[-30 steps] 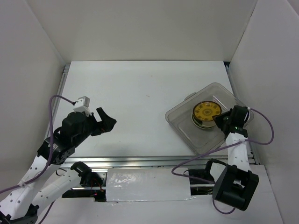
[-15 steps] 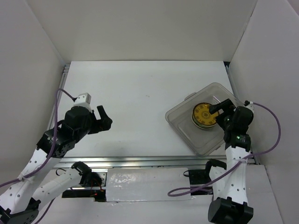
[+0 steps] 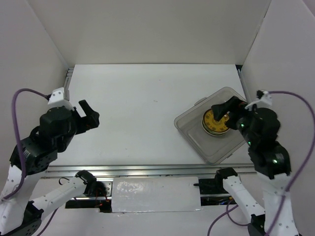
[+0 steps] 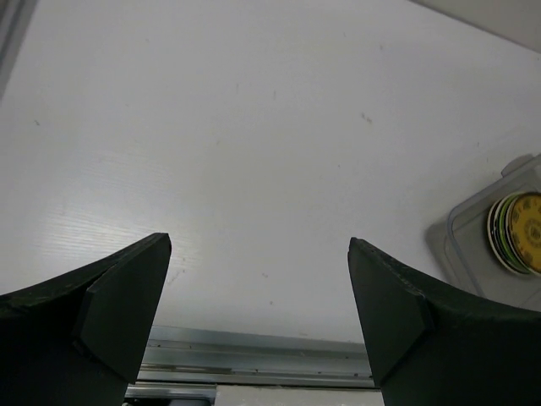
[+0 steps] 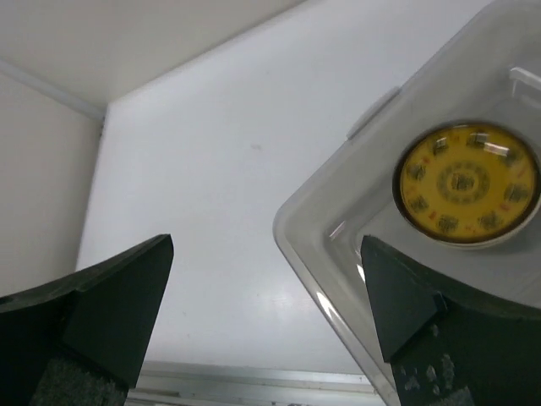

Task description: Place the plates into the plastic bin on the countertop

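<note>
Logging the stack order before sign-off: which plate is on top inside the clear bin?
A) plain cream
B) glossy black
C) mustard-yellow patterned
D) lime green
C: the mustard-yellow patterned plate lies uncovered in the clear plastic bin, with its whole face showing in the right wrist view.

The mustard-yellow plate (image 3: pixel 212 124) hides all but the rims of the plates (image 4: pixel 497 241) beneath; their count cannot be told. The right gripper (image 3: pixel 225 116) covers part of its rim from above. The left wrist view's right edge cuts off the plastic bin (image 4: pixel 463 245).
</note>
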Controlling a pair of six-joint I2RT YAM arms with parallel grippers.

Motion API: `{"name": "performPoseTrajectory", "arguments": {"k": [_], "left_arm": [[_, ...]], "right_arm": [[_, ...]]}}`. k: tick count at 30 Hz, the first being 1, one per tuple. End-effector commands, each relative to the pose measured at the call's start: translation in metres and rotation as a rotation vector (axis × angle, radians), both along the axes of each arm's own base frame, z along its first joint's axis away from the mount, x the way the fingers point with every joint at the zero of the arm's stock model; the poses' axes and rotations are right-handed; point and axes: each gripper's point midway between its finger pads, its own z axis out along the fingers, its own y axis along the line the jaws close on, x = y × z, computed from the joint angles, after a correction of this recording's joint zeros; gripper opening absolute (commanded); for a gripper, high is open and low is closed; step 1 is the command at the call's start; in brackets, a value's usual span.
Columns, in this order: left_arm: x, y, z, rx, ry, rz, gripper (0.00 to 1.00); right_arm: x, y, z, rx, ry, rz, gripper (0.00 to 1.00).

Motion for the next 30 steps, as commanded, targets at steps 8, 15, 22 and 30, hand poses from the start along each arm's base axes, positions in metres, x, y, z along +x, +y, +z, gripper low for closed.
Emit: {"name": "performPoseTrajectory", "arguments": {"k": [8, 15, 22, 30], "left_arm": [[-0.039, 0.065, 0.051, 0.063, -0.123, 0.180, 0.99], [-0.076, 0.073, 0.022, -0.004, -0.114, 0.131, 0.99], [-0.101, 0.083, 0.016, -0.051, -0.125, 0.117, 0.99], [-0.106, 0.090, 0.003, -0.041, -0.109, 0.145, 0.99]], "right_arm": [[-0.144, -0.040, 0.125, -0.160, -0.245, 0.024, 1.00], [-0.210, -0.056, 0.136, -0.082, -0.387, 0.079, 1.00], [-0.208, -0.071, 0.106, -0.085, -0.341, 0.019, 1.00], [-0.200, -0.064, 0.108, -0.080, -0.326, 0.042, 1.00]]}}
